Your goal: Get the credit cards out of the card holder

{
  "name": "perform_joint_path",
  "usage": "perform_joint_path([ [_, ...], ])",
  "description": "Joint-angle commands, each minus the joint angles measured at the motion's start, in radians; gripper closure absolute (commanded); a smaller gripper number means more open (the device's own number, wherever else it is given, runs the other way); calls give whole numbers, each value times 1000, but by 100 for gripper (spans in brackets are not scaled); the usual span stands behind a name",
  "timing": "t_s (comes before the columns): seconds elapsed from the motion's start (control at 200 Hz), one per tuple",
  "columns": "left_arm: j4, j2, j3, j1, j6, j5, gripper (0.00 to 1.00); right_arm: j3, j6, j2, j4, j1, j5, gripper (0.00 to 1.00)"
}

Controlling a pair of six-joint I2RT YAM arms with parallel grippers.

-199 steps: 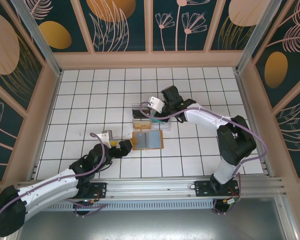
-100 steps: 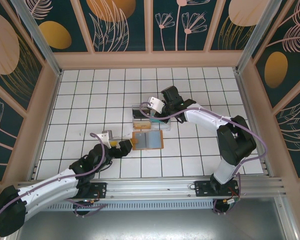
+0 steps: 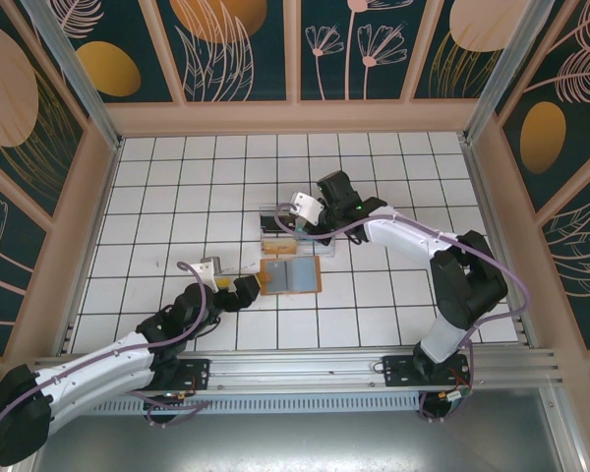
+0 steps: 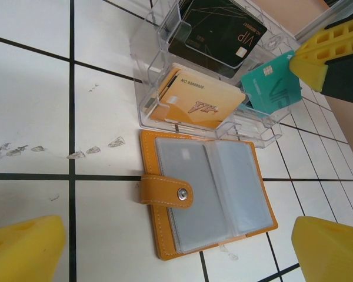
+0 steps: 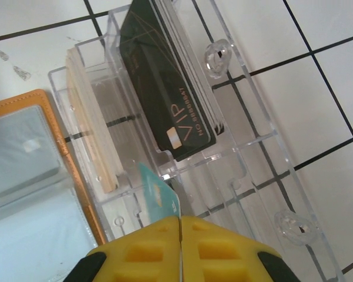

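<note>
The card holder (image 4: 209,197) is laid open and flat on the tiles, just beside the clear tray (image 5: 247,147). A teal card (image 5: 159,197) is clamped by its edge in the right claw (image 5: 180,226) above the tray. The card is probably best kept upright, lined up between the dividers, and lowered before being let go. The holder lies on the near side of that claw, untouched by it. The left claw (image 3: 241,288), spread wide, is held near the holder's clasp side.
</note>
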State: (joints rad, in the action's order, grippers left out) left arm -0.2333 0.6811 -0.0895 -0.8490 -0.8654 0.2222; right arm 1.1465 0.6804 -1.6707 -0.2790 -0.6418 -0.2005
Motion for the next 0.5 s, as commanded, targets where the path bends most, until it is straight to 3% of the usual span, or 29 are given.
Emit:
perform_joint_path([
  [0.0,-1,-8,13,-1,-5,20,1,-22,-5,22,-26,-21,-15,91],
  [0.205,0,-9,12,-1,-5,19,1,-24,-1,0,-22,-31,23,89],
  [0.39,3,-14,11,-1,-4,22,1,-19,14,-10,-14,-33,79,100],
  [0.495,2,-13,11,-1,-3,22,1,-33,32,9,-7,-33,101,100],
])
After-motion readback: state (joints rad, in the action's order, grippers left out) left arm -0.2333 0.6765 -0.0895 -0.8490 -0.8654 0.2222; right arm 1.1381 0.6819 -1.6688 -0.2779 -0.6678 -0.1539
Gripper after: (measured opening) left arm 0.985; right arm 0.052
